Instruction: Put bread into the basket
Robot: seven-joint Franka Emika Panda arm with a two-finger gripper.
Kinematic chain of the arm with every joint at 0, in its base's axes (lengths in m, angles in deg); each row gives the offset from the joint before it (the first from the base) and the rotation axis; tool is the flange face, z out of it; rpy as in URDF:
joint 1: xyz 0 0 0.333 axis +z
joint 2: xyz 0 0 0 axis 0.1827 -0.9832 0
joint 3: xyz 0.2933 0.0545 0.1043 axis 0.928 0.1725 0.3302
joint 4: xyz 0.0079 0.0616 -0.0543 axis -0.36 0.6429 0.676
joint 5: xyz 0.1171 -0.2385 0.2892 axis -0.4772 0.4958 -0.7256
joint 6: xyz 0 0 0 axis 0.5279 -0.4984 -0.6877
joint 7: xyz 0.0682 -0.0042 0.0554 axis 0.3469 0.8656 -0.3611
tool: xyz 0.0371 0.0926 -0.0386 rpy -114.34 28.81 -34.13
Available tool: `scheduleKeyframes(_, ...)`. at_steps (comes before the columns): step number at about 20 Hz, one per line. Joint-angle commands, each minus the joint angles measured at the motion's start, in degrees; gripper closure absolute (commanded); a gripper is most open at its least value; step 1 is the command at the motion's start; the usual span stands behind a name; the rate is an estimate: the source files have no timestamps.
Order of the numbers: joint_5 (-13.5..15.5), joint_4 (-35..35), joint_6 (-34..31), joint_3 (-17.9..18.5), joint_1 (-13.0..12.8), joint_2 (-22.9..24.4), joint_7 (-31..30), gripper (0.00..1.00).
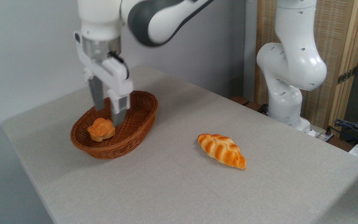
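Observation:
The bread, a small round knotted orange bun, lies inside the brown wicker basket at the left of the table. My gripper hangs above and behind the bun, pointing down into the basket. Its two fingers stand apart, open, with nothing between them. The right fingertip appears by the bun's upper right edge in the image; I cannot tell how high above the bun it is, or whether it touches the bun.
A longer braided golden loaf lies on the grey table to the right of the basket. The arm's white base stands at the table's back right, with cables beyond it.

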Motion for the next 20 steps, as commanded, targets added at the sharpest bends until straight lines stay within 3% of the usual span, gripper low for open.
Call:
scheduleKeyframes(1, -3.48, -7.72, -12.49, 3.63, -0.07, 0.66, 3.05, 0.00)
scheduleKeyframes(2, -5.57, -10.17, -14.68, 4.42, 0.02, -0.13, 3.13, 0.00)
scheduleKeyframes(5, -8.23, -13.97, -18.04, 5.92, 0.98, -1.01, 4.18, 0.00)
scheduleKeyframes(9, -8.23, -16.00, -19.45, 5.84, 3.88, -1.46, 5.77, 0.00)
scheduleKeyframes(16, -8.32, -16.08, -21.29, 5.40, 4.24, -1.46, 5.51, 0.00)
scheduleKeyframes(19, -8.14, -15.91, -21.21, 1.38, 8.17, -0.93, 5.77, 0.00)
scheduleKeyframes(20, -8.14, -15.91, -21.29, 1.01, 8.45, -0.93, 5.68, 0.00)
